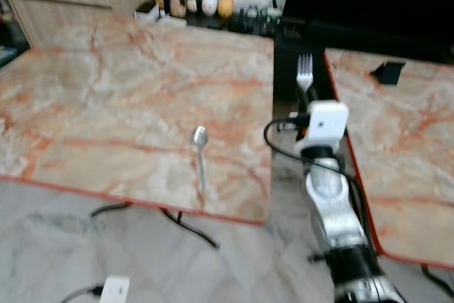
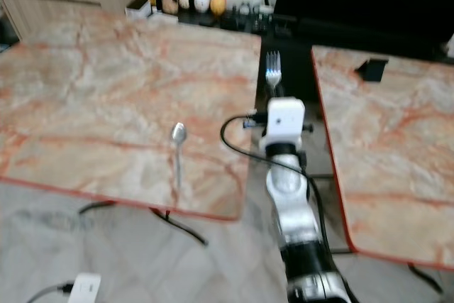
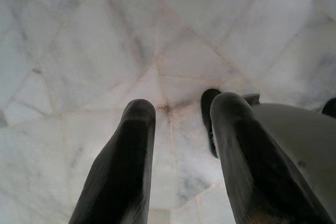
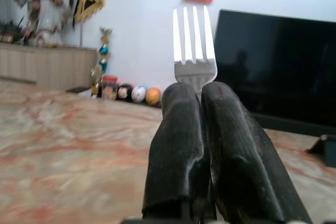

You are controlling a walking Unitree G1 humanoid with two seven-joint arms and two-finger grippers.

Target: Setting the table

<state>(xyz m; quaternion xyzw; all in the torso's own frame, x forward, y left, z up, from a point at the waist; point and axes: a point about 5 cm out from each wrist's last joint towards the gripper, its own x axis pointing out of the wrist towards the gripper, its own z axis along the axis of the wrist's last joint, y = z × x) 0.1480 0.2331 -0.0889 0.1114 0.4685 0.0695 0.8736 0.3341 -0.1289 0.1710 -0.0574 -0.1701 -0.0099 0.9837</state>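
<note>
Right wrist view: right gripper (image 4: 200, 95) clamps fork (image 4: 194, 45) beside table (image 1: 106, 104) edge.

Silver fork (image 4: 193, 45), orange-veined marble table (image 1: 106, 97), black jaws.

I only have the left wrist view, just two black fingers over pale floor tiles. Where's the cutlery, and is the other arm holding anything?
Observer: Yes, the right gripper is shut on a fork, tines pointing away from the wrist.
Operator: Is that fork over a table?
Observer: It is held over the dark gap between two marble-topped tables; the larger table is on the robot's left.
Operator: Anything laid out already?
Observer: One spoon lies on the larger table near its front edge, bowl pointing away from the robot.
Operator: And my left gripper?
Observer: The left gripper is open, pointing down at the floor with nothing between its fingers.
</note>
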